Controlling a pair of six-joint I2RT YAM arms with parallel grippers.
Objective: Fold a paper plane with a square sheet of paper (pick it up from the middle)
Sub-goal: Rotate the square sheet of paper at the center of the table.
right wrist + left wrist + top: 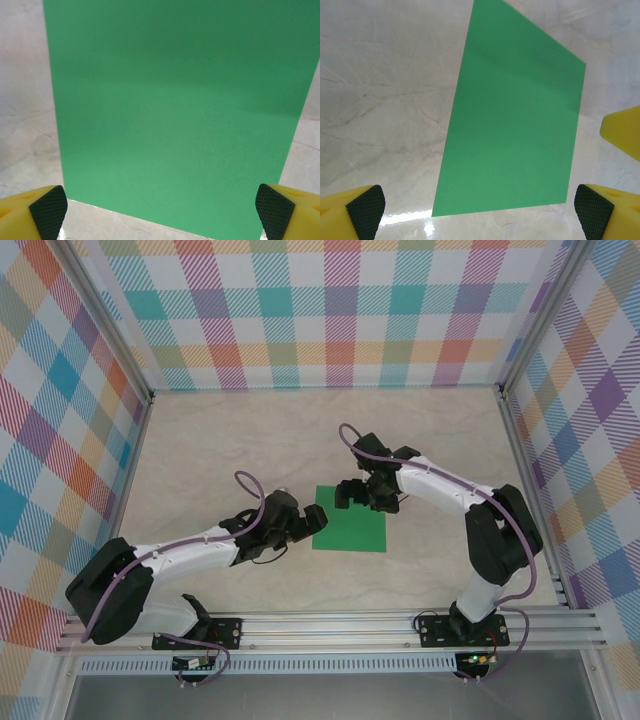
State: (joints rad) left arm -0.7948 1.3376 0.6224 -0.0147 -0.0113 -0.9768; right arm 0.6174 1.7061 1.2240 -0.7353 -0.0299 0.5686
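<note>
The square sheet of paper (pixel 350 521) lies flat and unfolded on the table, bright green and unmarked. My left gripper (pixel 312 519) hangs at its left edge, open. In the left wrist view the sheet (pixel 515 125) stretches away ahead of the left gripper (pixel 480 215), whose fingertips (pixel 366 212) stand wide apart with nothing between them. My right gripper (pixel 362 496) hovers over the sheet's far edge, open. In the right wrist view the sheet (pixel 175 110) spreads below the right gripper (pixel 161 212), apart from its pads (pixel 275 210). The paper plane is out of view.
The pale marbled table (pixel 250 450) is walled by plaid panels (pixel 330 310) on three sides. An aluminium rail (pixel 330 625) carries the arm bases at the near edge. A yellow finger of the right gripper (pixel 622 132) juts into the left wrist view at the right.
</note>
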